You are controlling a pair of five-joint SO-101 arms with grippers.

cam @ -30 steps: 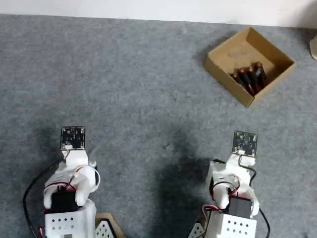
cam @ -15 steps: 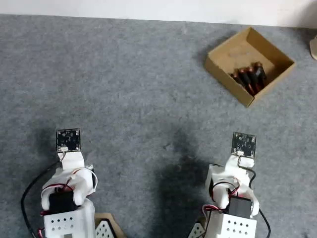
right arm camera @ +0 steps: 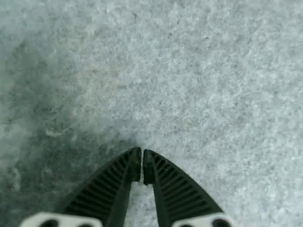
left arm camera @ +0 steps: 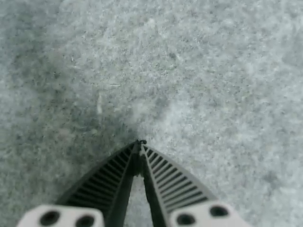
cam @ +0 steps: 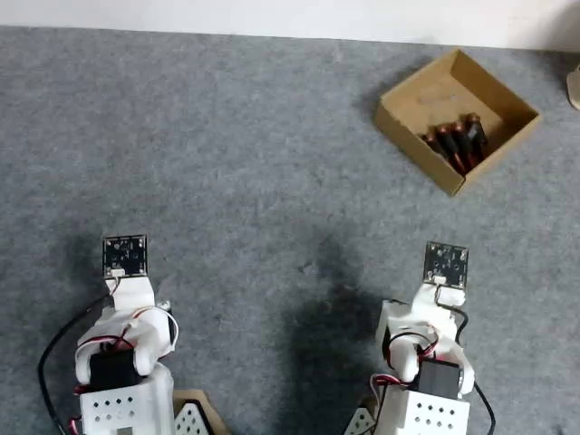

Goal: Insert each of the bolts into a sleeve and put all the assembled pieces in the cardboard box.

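The cardboard box (cam: 390, 111) stands at the far right of the grey carpet, turned at an angle. Several dark red and black bolt-and-sleeve pieces (cam: 456, 141) lie together in its near corner. Both arms are folded back at the near edge, far from the box. My left gripper (left arm camera: 140, 145) is shut with nothing in it, its tips just above bare carpet. My right gripper (right arm camera: 142, 153) is likewise shut and holds nothing. From above, the left arm (cam: 125, 308) sits at the lower left and the right arm (cam: 433, 313) at the lower right.
Grey carpet (cam: 254, 163) covers the whole work area between the arms and the box. A white wall strip runs along the far edge. A pale object (cam: 574, 86) peeks in at the right edge beside the box.
The left arm drew back slightly toward its base and shifted a little left, then stayed still. The right arm barely moved. The box and its contents are unchanged.
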